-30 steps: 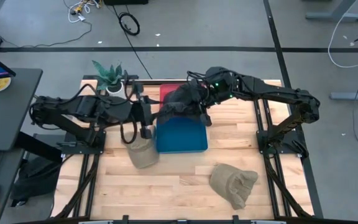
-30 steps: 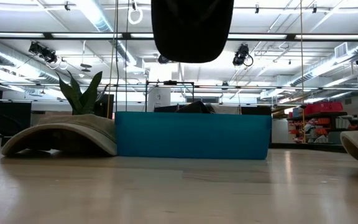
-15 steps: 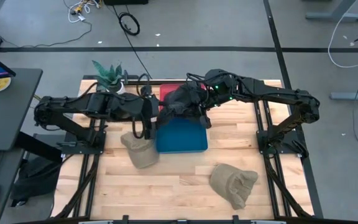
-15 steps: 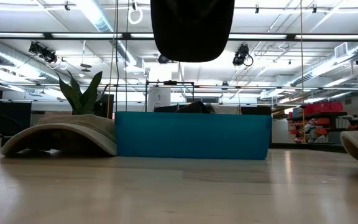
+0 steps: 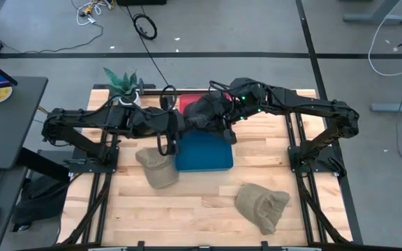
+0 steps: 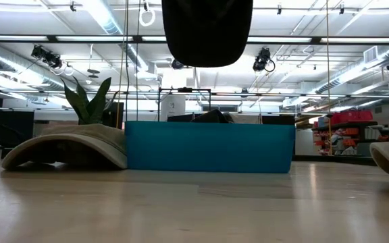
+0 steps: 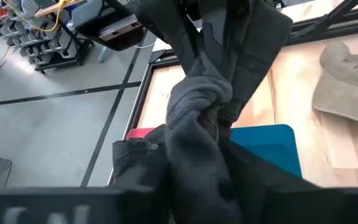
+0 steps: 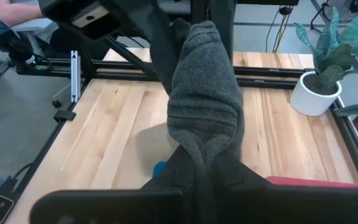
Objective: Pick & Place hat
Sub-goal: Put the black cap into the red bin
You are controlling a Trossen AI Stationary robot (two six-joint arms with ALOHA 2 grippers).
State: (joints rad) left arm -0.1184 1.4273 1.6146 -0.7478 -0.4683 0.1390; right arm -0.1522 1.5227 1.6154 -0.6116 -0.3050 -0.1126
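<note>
A dark grey knit hat (image 5: pixel 202 111) hangs bunched above the far edge of the blue bin (image 5: pixel 202 152). The low view shows the hat (image 6: pixel 208 30) well clear of the bin (image 6: pixel 208 145). My right gripper (image 5: pixel 223 120) is shut on it from the right. My left gripper (image 5: pixel 175 130) is at the hat's left side. Its fingers stand apart on either side of the hat's lower part (image 7: pixel 194 162). A beige hat (image 5: pixel 158 167) lies on the table left of the bin. Another beige hat (image 5: pixel 262 206) lies at the near right. My right gripper pinches a gathered fold of the dark grey hat (image 8: pixel 202 149) between its two fingers, coming level from the table's right. The hat is lifted clear and bulges out beyond the fingers (image 8: pixel 204 93). My left gripper: I cannot tell whether its fingers touch the hat between them.
A red flat thing (image 5: pixel 187 103) lies behind the bin. A potted plant (image 5: pixel 123 85) stands at the far left. The wooden table (image 5: pixel 208 209) shows bare wood in front of the bin, between the two beige hats.
My left gripper has come down a little beside the dark grey hat. My right gripper has kept the hat still above the bin.
</note>
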